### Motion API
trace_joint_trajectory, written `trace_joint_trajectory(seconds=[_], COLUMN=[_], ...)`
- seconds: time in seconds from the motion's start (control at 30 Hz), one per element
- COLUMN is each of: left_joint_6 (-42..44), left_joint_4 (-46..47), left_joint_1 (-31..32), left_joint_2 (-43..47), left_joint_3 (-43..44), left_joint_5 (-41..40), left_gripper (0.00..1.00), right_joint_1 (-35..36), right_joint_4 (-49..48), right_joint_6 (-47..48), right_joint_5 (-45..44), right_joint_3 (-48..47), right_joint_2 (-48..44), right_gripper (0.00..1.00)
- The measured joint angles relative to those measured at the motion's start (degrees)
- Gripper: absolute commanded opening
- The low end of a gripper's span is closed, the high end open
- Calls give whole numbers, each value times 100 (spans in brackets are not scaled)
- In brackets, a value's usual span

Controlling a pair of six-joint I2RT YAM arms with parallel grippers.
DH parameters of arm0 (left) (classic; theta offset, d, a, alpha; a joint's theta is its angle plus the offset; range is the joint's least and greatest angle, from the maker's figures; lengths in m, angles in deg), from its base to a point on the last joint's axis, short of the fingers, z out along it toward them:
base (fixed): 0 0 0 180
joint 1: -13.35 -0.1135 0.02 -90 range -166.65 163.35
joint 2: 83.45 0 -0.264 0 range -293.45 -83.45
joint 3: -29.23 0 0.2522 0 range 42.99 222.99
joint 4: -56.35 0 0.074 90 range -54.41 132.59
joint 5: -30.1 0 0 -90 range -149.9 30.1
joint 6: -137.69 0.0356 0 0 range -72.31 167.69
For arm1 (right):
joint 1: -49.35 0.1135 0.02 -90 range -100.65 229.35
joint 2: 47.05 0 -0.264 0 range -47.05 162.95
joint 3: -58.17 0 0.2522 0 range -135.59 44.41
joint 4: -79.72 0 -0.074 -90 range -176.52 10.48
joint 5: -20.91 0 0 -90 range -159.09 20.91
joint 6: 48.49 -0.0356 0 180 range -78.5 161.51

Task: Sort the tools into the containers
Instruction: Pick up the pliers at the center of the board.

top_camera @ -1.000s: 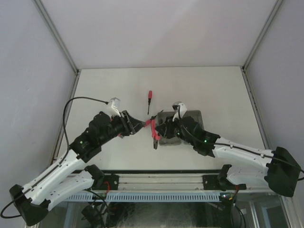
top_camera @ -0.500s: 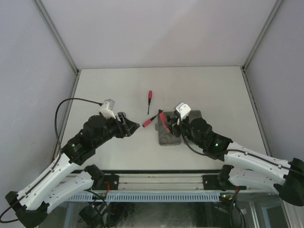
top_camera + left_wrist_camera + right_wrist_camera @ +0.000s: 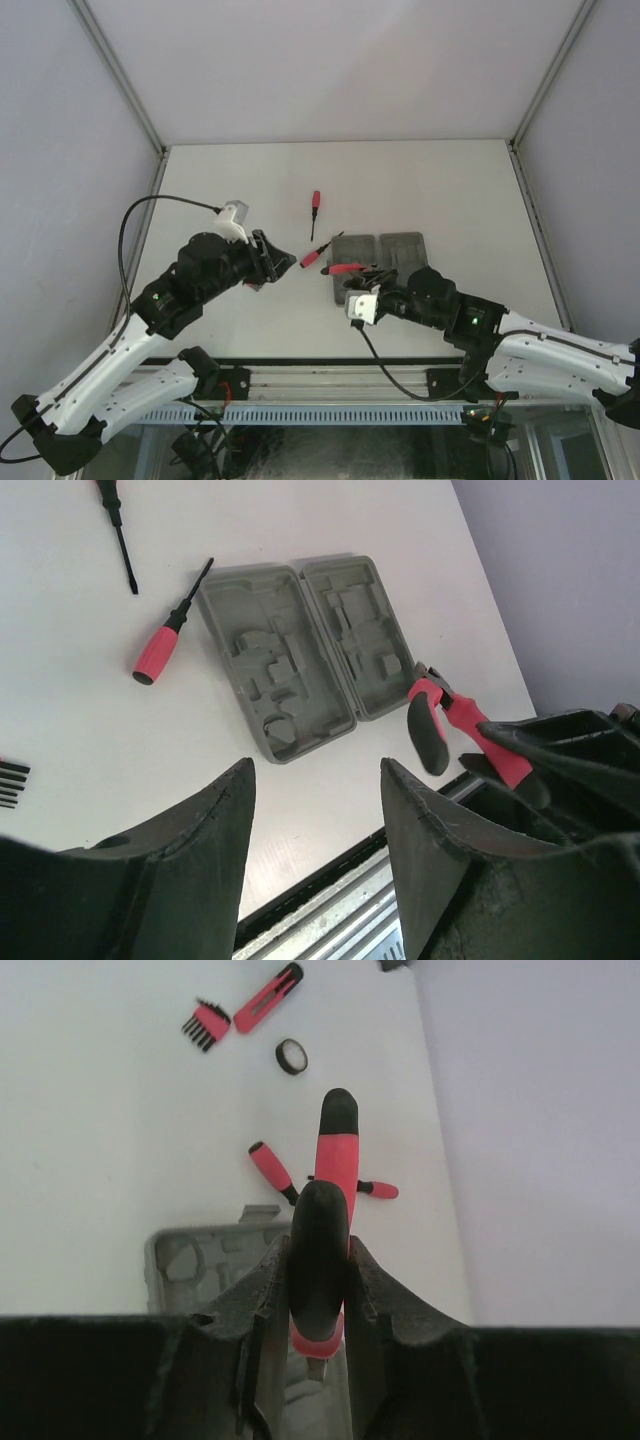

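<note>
Pliers [image 3: 345,268] overhang trays [image 3: 405,245]; screwdriver [image 3: 314,258] alongside.

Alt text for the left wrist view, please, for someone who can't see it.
Past the open, empty left gripper, two empty grey trays lie side by side on a white table. A red-handled screwdriver lies beside them; at right, the right gripper holds red-and-black pliers.

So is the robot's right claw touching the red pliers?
Touching. The right wrist view shows the fingers of the right gripper pressed against both sides of the pliers.
</note>
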Motion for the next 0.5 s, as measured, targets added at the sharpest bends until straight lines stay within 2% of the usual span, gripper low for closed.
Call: trace_joint_trajectory(seconds=[0.3,0.5], left_joint_6=[109,249], left_joint_4=[-7,11], left_joint_1=[33,280], left_joint_2=[-149,-459], left_joint_3=[35,151], left_joint_5=[304,568], left_gripper=[60,61], right_joint_1=[398,463], right_joint_4=[369,605], right_joint_6=[2496,3545], right_joint_5=[-157,-208], right_joint_3=[0,-52], right_joint_2=[291,590], right_gripper=[0,0])
